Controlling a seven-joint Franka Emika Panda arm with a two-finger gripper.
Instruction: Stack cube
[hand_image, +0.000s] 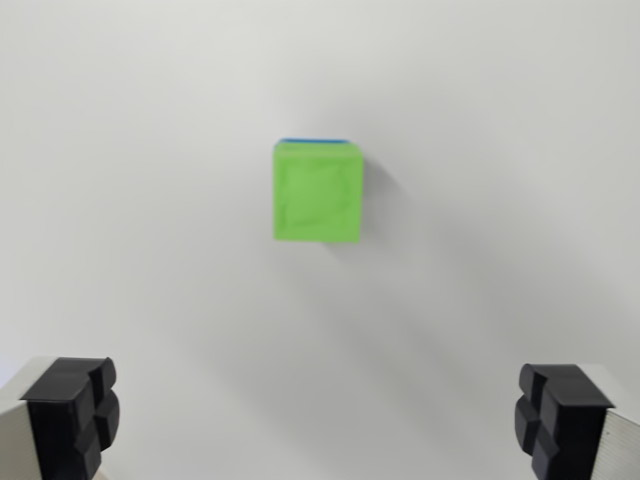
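I see the green cube (317, 193) sitting on a blue cube (315, 141), centred well ahead of my gripper (318, 415), whose jaws stand wide apart and empty.

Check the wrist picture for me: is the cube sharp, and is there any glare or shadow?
Wrist view: the green cube looks slightly soft, its edges blurred, with a thin blue strip along its top edge; lighting is even, with no glare on the white surface; a faint shadow falls toward the wrist view's right and below the cube; the open gripper has dark fingertips that look sharper.
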